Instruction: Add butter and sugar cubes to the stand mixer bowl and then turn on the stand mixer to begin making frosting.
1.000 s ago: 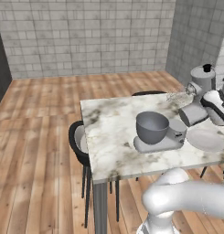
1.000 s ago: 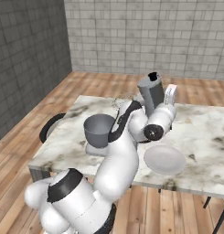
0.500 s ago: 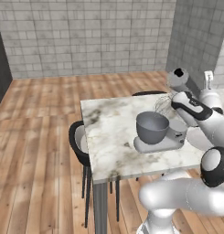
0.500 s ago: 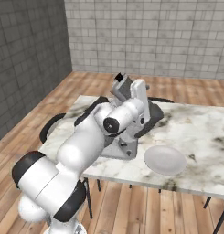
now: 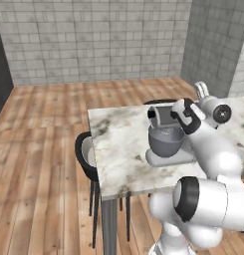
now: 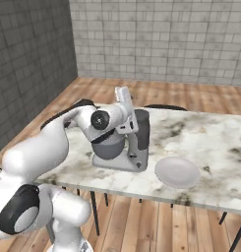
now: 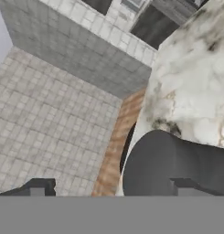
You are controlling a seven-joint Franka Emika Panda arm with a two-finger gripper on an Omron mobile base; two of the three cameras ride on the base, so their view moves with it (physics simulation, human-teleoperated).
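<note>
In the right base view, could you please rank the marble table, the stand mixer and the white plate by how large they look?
1. The marble table looks largest by far.
2. The stand mixer, partly hidden by the arm.
3. The white plate looks smallest, though it is not far behind the mixer, and lies nearer the camera.

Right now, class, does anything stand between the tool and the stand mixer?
Nothing visible does. In the hand view the open tool sits right at the dark head of the stand mixer, with the marble table beyond.

Matt grey metal stand mixer bowl (image 5: 166,141)
</note>
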